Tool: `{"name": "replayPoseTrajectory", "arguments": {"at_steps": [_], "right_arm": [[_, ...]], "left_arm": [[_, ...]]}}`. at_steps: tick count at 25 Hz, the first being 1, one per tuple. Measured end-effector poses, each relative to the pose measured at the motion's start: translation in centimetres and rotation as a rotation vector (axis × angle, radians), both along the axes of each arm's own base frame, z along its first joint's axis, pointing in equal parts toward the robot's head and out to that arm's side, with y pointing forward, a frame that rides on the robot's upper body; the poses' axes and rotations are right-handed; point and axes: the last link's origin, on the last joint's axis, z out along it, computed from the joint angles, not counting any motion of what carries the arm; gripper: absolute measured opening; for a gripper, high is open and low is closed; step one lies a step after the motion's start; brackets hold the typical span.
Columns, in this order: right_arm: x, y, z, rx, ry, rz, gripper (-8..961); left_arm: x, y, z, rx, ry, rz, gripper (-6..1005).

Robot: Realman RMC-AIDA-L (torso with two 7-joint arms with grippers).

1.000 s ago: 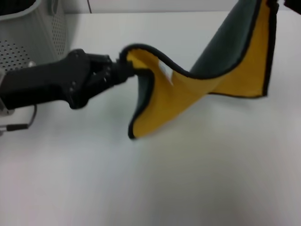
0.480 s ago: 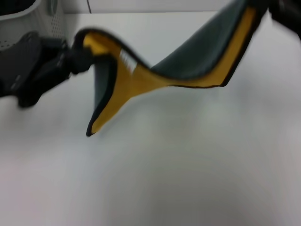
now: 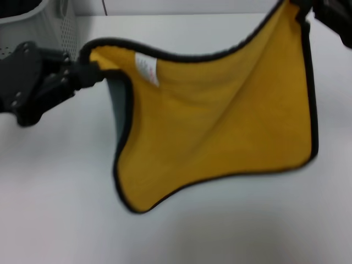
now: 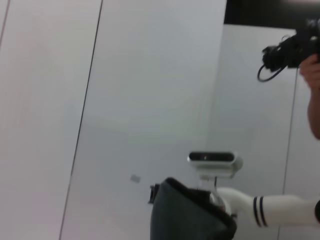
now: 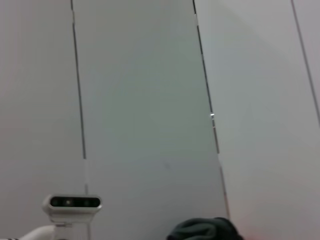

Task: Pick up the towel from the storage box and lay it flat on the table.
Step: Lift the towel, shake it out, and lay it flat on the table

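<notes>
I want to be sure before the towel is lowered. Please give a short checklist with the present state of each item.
1. Left gripper holds a corner of the towel: ok.
2. Right gripper holds the opposite top corner: ok, though mostly out of frame.
3. Towel is out of the storage box: ok.
4. Towel spread open, yellow face showing: ok.
5. Towel lying flat on the table: not ok, it hangs between the arms.
6. Lower edge touching the table: cannot tell.

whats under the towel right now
The towel hangs spread between the left hand and the right hand. Around it the white table shows bare; the patch straight behind the cloth is covered.
</notes>
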Motion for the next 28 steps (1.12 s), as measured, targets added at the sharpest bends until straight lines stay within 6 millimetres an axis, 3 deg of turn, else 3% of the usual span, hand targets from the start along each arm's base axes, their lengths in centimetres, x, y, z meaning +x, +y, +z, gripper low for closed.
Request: {"name": "replayPoseTrajectory", "arguments": {"at_steps": [3, 7, 13, 17, 20, 23, 25, 28], "right_arm": [[-0.5, 1.0, 0.5, 0.027, -0.016, 0.002, 76], [0.0, 0.2, 0.3, 0.005, -0.011, 0.01, 78], [2.7, -6.3, -1.7, -0.154, 0.067, 0.044, 81], [2.7, -9.8, -0.1, -0.153, 0.15, 0.106, 83], [2.7, -10.5, 0.3, -0.171, 0.18, 0.112, 85], [3.5, -9.6, -2.4, -0.252, 0.178, 0.037, 87], [4.0, -8.5, -6.0, -0.329, 0.161, -0.034, 88], [4.9, -7.2, -9.8, -0.365, 0.108, -0.136, 89]], "left_arm": [[0.5, 1.3, 0.1, 0.005, 0.028, -0.005, 15], [0.3, 1.4, 0.8, 0.0, 0.055, -0.016, 15], [-0.7, -1.0, 1.1, -0.078, 0.136, -0.122, 14], [-0.4, -3.1, 2.6, -0.103, 0.125, -0.239, 14], [0.0, -3.5, 2.9, -0.146, 0.14, -0.25, 14], [-0.3, -3.0, 1.8, -0.194, 0.177, -0.204, 14], [-1.2, -2.2, 0.8, -0.212, 0.2, -0.138, 14], [-2.8, -0.7, -0.8, -0.229, 0.244, -0.012, 14]]}}
